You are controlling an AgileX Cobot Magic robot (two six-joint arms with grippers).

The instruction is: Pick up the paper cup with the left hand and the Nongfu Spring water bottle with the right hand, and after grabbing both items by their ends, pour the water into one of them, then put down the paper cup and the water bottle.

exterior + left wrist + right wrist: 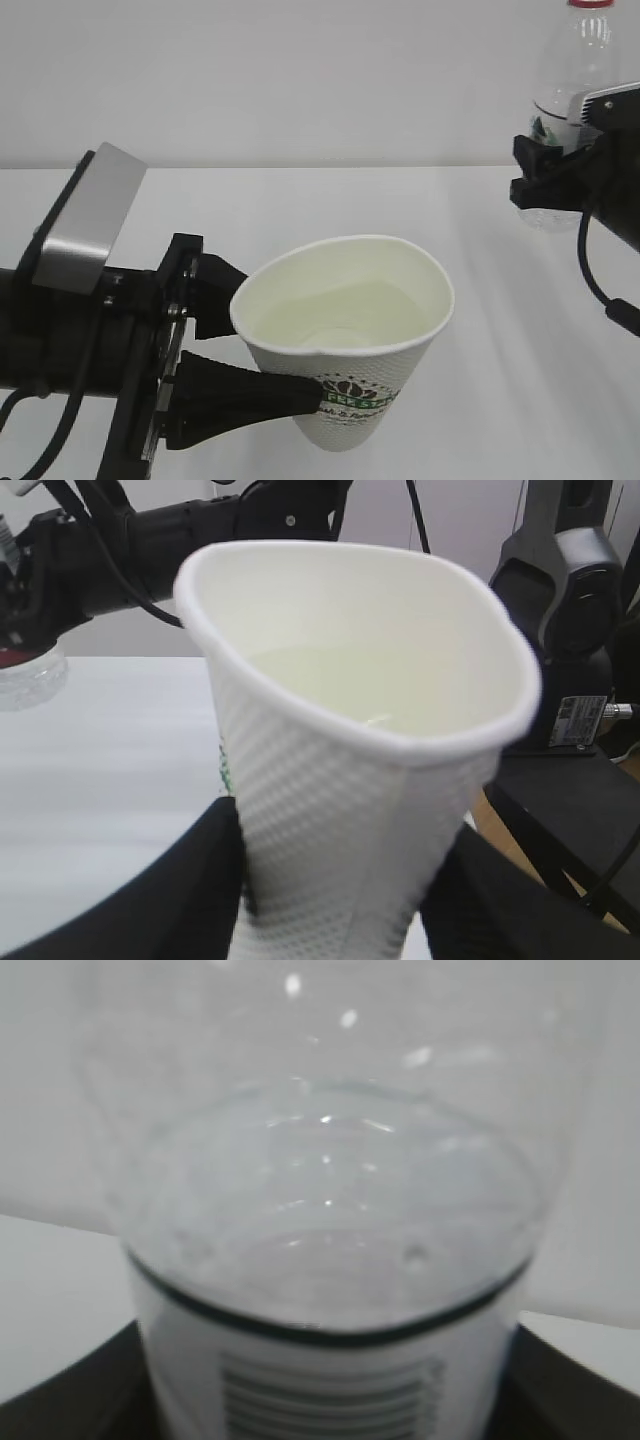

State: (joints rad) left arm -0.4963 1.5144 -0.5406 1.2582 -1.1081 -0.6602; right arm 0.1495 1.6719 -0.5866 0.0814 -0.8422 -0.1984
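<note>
**Both items held aloft, water sitting in the cup**

Now the left hand [265, 355] is clamping the paper cup [345, 335] low on its wall, squeezing the rim out of round; the cup is hanging at six o'clock of the exterior view above the white table [330, 205], with water [335, 315] lying inside. At two o'clock, the right hand [550, 170] is gripping the Nongfu Spring water bottle [575, 60] upright.

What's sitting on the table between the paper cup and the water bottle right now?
Nothing: in the exterior view only bare white table lies between the paper cup and the water bottle.
</note>
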